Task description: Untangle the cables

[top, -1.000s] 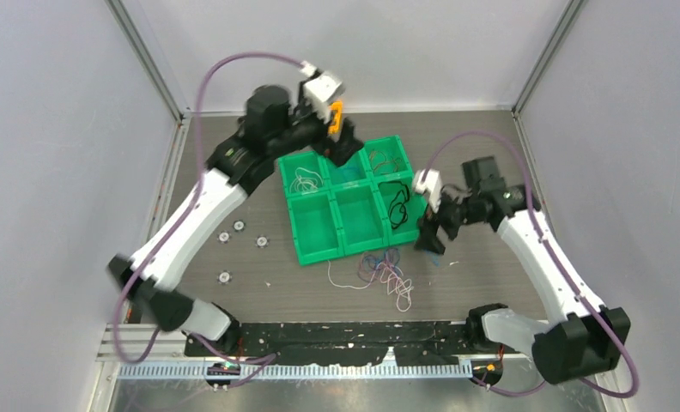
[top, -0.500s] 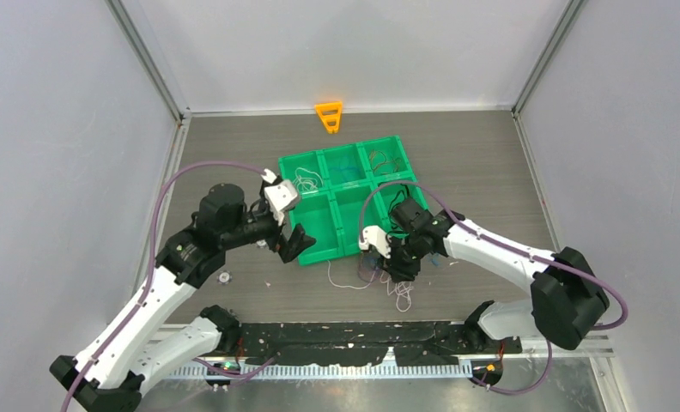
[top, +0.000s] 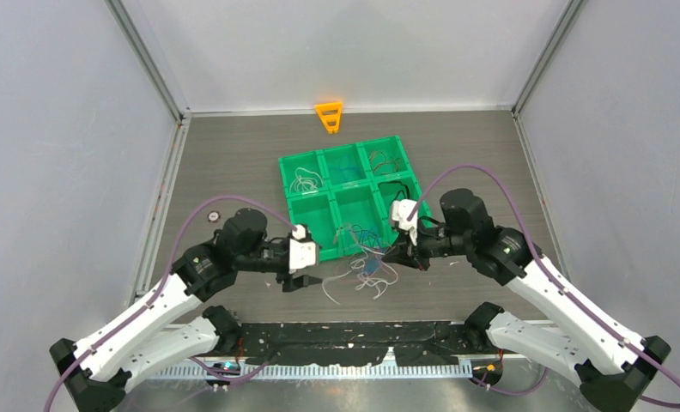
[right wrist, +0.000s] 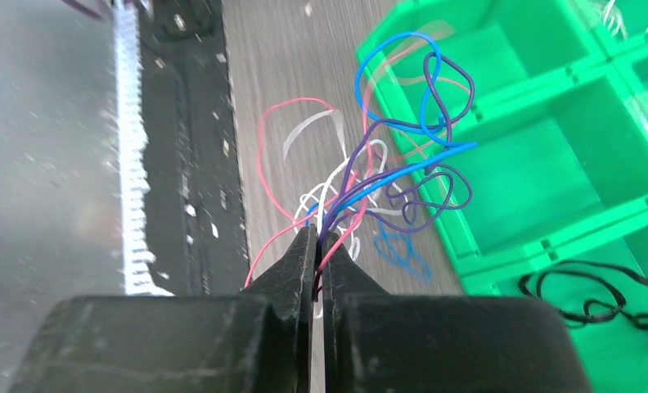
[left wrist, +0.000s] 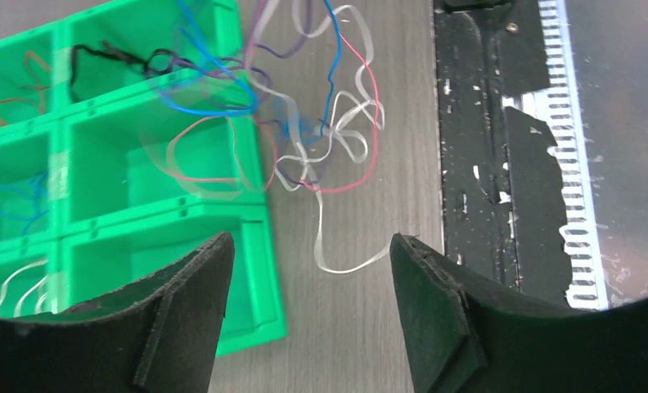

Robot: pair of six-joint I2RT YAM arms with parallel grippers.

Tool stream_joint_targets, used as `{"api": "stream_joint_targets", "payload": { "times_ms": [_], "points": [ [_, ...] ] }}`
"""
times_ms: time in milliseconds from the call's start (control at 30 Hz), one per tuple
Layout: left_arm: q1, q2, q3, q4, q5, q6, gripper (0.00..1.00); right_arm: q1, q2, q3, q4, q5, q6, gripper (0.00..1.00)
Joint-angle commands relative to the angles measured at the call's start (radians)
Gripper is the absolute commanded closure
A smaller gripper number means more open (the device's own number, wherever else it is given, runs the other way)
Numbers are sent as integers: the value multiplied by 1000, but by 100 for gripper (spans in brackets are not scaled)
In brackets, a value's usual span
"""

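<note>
The tangled cables (top: 364, 262), thin white, blue, purple and pink-red wires, hang from my right gripper over the near edge of the green tray (top: 315, 221). My right gripper (top: 398, 251) comes in from the right and is shut on several strands of the cables (right wrist: 386, 176); purple, blue and pink wires run out from between its pressed fingertips, the gripper (right wrist: 317, 233) held high over the table. My left gripper (top: 302, 273) stands open left of the bundle. In the left wrist view a white loop of the cables (left wrist: 345, 262) lies just beyond the open gripper (left wrist: 312, 241), untouched.
The tray's compartments (left wrist: 141, 180) hold sorted wires: white (top: 306, 181), blue (top: 347, 172), brown-orange (top: 388, 161), black (top: 397, 190). An orange triangular piece (top: 329, 116) sits at the back. A silver disc (top: 214, 217) lies left. The black rail (top: 354, 336) borders the near edge.
The left arm swung in from the back of the tray, the right arm from its right side, to the tangle. The right gripper shut on several strands and drew the bundle up toward the tray. The left gripper's jaws narrowed slightly.
</note>
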Motion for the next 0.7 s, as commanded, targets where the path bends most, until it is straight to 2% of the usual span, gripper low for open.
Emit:
{"api": "stream_joint_targets", "payload": {
  "times_ms": [0, 167, 367, 433, 533, 667],
  "points": [
    [-94, -3, -39, 227, -49, 27, 35, -9, -29, 40, 63, -103, 145, 95],
    [-166, 38, -46, 356, -106, 29, 46, -9, -61, 41, 24, -144, 73, 95],
    [-204, 77, -48, 368, -194, 48, 49, -9, -88, 39, -19, -146, 22, 95],
    [-203, 66, -65, 375, -208, 29, 48, -8, -97, 48, -4, -123, 37, 95],
    [-206, -8, -122, 391, -143, 68, 48, -9, -99, 74, 38, -76, 104, 94],
    [-276, -107, -197, 369, -153, 196, 50, -9, -83, 95, 95, 28, 213, 95]
  ]
}}
